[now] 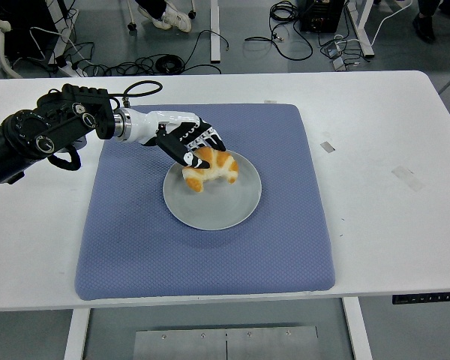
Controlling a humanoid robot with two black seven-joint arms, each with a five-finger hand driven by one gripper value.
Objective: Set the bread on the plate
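Over the plate (pixel 210 206), left hand (pixel 186 142) fingers (pixel 202 161) pinch the bread (pixel 212 171).

This looks like a robotics lab: a white height-adjustable table (pixel 405 120) stands on a grey floor (pixel 247 56) strewn with black cables (pixel 285 15), beside other desk legs (pixel 215 30) and a black equipment box (pixel 320 13).

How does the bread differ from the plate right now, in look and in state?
The bread is golden-brown and lumpy; the plate is pale, flat and round. The bread is far smaller, covering only the plate's upper part. The left hand grips the bread with curled fingers, while the plate lies free on the blue mat. Both sit over the mat's middle.
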